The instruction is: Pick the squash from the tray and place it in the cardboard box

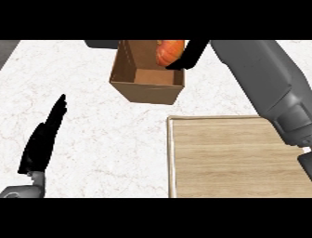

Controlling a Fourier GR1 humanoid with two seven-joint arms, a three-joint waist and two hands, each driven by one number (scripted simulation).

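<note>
A: Squash position?
B: Over the cardboard box's far end, against the right hand; its dark fingers curl round the squash's near side.
A: Left hand?
B: Well left of the box, fingers straight, holding nothing.
A: Surface?
B: White marble counter; wooden tray just below the box.

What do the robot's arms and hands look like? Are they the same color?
No, there are two colors. The right forearm is grey, thick and smooth, built from blocky sections. The right hand is black and slim. The left hand is black too, long and narrow, joined to a rounded grey wrist.
</note>
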